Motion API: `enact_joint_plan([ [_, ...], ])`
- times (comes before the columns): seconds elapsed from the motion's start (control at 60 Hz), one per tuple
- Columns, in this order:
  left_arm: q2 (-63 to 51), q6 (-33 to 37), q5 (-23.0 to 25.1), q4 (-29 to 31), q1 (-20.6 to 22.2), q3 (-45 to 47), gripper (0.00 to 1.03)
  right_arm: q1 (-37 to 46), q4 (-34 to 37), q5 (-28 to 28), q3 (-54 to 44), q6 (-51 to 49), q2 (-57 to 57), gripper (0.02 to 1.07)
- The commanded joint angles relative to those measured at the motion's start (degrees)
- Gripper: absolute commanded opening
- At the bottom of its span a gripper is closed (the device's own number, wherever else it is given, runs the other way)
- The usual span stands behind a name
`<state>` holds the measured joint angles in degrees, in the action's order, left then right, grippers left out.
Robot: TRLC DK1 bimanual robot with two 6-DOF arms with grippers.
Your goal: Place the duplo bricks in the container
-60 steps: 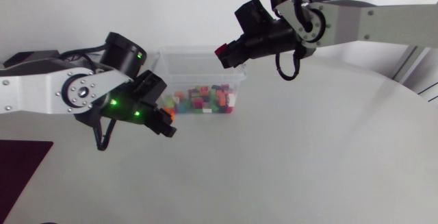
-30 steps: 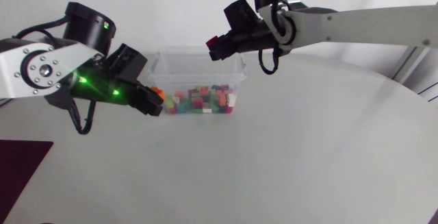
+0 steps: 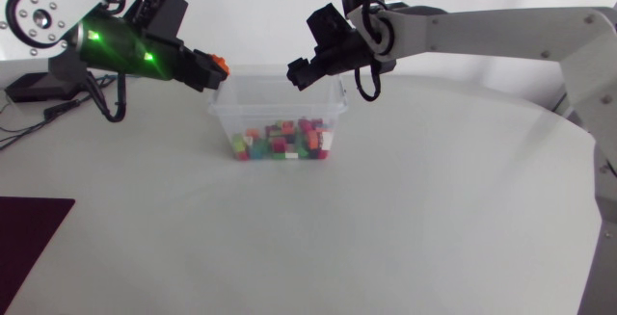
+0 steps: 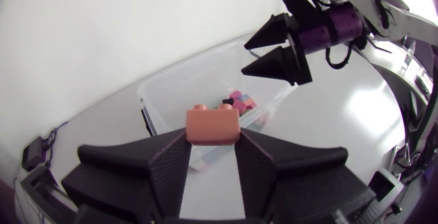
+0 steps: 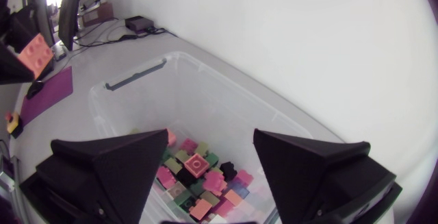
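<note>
Left claw [image 3: 213,66] is clenched on an orange duplo brick [image 4: 213,125], whose long axis runs finger to finger, above the far left corner of the clear container [image 3: 222,118]. The opening lies just right of and below it, so a short carry rightward should put it over the loose bricks [image 3: 284,144] inside. Right claw [image 3: 298,72] hangs spread and empty over the container's far right part, leaving room between the two. White counter [image 3: 405,219] looks smooth; a dark mat [image 3: 29,243] sits near left.
</note>
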<state>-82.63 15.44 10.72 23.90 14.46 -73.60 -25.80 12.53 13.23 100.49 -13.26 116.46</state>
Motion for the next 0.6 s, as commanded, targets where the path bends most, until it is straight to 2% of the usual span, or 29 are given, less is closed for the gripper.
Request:
enact_joint_plan([
  [0.0,-3.68,-0.68,0.79,-1.75,-0.84,-3.56,0.25,-0.3,0.82,-0.84,-1.08,-0.1,-3.53,1.02],
  [0.433,-19.24,-5.95,2.29,-11.24,0.22,-15.52,0.27,1.54,-0.05,-1.46,-16.02,-0.54,-19.79,1.02],
  [0.483,-20.29,-5.95,2.29,-11.95,0.57,-16.31,0.32,1.9,-0.32,-1.46,-17.78,-0.54,-21.54,1.02],
  [0.55,-22.4,-5.86,2.2,-13.0,1.19,-17.54,0.45,2.42,-0.32,-1.46,-19.63,-0.63,-23.39,1.02],
  [0.567,-23.28,-5.86,2.2,-13.27,1.19,-18.07,0.52,2.42,-0.32,-1.46,-20.07,-0.63,-23.83,1.02],
  [0.583,-23.54,-5.86,2.11,-13.35,1.19,-18.15,0.54,2.51,-0.32,-1.54,-20.51,-0.63,-24.36,1.02],
])
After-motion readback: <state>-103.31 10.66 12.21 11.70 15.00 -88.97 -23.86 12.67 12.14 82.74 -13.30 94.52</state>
